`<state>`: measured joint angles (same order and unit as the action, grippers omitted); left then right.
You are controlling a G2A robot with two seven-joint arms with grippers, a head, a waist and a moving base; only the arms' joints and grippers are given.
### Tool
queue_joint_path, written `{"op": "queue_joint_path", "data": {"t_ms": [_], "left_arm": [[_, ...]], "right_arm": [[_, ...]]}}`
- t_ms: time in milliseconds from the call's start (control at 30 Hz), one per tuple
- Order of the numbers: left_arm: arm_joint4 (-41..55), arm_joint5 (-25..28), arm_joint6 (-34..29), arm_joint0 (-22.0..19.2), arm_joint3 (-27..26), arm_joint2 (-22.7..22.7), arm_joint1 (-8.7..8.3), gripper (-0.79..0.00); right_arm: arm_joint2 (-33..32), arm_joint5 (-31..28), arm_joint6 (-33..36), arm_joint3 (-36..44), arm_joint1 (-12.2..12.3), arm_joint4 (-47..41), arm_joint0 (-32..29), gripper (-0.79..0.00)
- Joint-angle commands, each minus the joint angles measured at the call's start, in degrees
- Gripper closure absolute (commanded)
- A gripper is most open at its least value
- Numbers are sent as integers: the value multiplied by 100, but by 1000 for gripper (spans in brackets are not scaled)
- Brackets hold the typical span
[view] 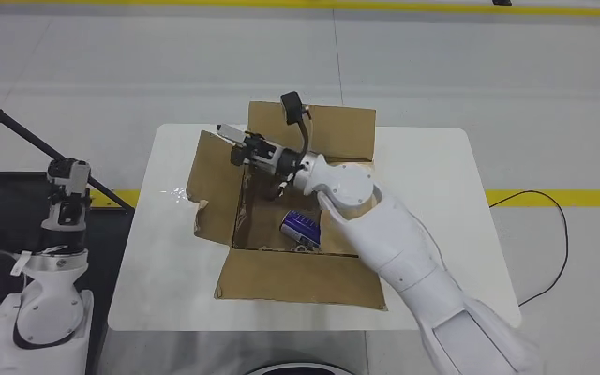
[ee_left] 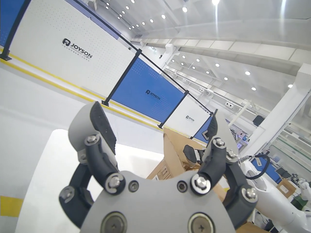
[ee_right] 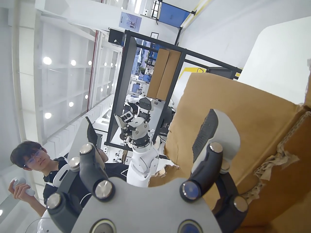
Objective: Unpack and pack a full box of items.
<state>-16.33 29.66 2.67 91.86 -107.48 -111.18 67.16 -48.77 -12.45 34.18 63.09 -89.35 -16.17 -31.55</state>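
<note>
Right hand (ee_right: 150, 120) gapes wide at the box (ee_right: 243, 112) flap

Brown cardboard box (view: 298, 277), open at the top, standing near the middle of the white counter (view: 441, 187). Its flaps are spread outward, and the left flap has a ragged, torn edge. Inside, a blue item (view: 302, 228) with white markings lies close to the near wall, partly hidden.

We stretch our white right arm (view: 375, 220) forward, its grey black-padded right gripper (ee_right: 149, 117) parted, our matching left gripper (ee_left: 155, 111) pointing upward, likewise parted.
</note>
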Motion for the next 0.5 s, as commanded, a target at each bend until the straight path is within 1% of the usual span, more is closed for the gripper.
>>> {"op": "queue_joint_path", "data": {"t_ms": [0,133,300,467], "left_arm": [[239,-36,-229,-84,-176,62,-7,-785],[628,-199,-814,-314,-493,221,-34,-785],[939,-373,-1600,-627,-809,550,-73,-785],[1289,-545,-2446,-819,-1127,1078,-101,-785]], "right_arm": [[-279,-17,115,397,109,133,-213,-785],[-954,97,418,1408,364,466,-815,-785],[-1817,312,1036,2765,632,494,-1701,-785],[-2536,452,1715,3734,834,552,-2388,-785]]}}
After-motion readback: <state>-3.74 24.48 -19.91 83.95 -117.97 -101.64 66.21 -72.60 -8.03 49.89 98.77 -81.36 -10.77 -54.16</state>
